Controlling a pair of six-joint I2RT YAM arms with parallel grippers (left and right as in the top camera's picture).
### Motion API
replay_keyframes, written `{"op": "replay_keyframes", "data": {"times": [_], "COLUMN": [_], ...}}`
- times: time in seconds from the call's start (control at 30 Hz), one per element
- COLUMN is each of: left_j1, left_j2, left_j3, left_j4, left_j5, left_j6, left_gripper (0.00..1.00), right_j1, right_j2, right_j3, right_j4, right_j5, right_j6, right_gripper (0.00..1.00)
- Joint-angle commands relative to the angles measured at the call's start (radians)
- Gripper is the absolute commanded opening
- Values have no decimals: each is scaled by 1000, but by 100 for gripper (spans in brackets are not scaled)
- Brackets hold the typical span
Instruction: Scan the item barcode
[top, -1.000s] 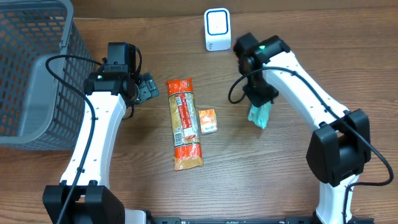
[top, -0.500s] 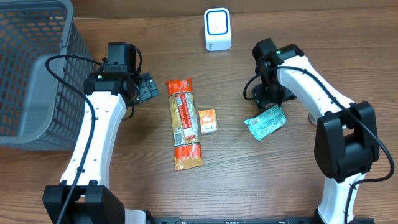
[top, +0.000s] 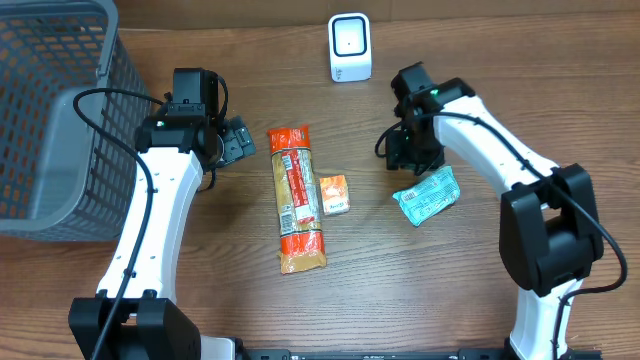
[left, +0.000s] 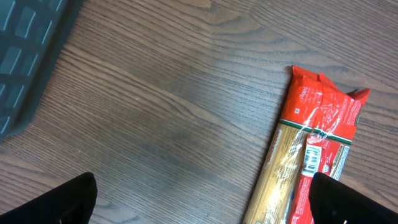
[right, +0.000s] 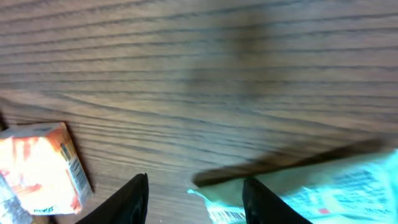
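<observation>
Your teal packet lies flat on the wooden table, right of centre, printed face up and tilted so its right end sits higher in the overhead view. Nothing is gripping it. Your right gripper hangs just beside its upper left corner. In the right wrist view the right gripper's fingers stand partly apart with bare wood between them, and the packet's edge shows by the far finger. You cannot tell from either view whether that finger touches the packet.

The white scanner stands at the back of the table, well apart from the packet and up-left of your right gripper.

Left of the packet sits a small orange carton, and just beside that a long red spaghetti pack lies lengthwise.

Your left gripper hovers near the top end of the spaghetti pack with its fingers spread wide and empty. The grey mesh basket stands at the far left.
</observation>
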Motion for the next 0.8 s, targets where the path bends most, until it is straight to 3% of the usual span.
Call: {"op": "replay_keyframes", "data": {"times": [0.0, 0.27, 0.77], "left_j1": [0, 0, 0], "left_j2": [5, 5, 5], "left_j3": [2, 2, 2], "left_j4": [1, 1, 1], "left_j5": [-10, -10, -10], "left_j6": [11, 11, 11], "left_gripper": [100, 100, 100], "right_j1": [23, 23, -69], "right_j2": [-5, -4, -5], "right_j3": [-56, -217, -241], "right_j4": [43, 135, -92], "right_j5": [42, 71, 316], "right_j6": [61, 60, 108], "right_gripper": [49, 50, 51]}}
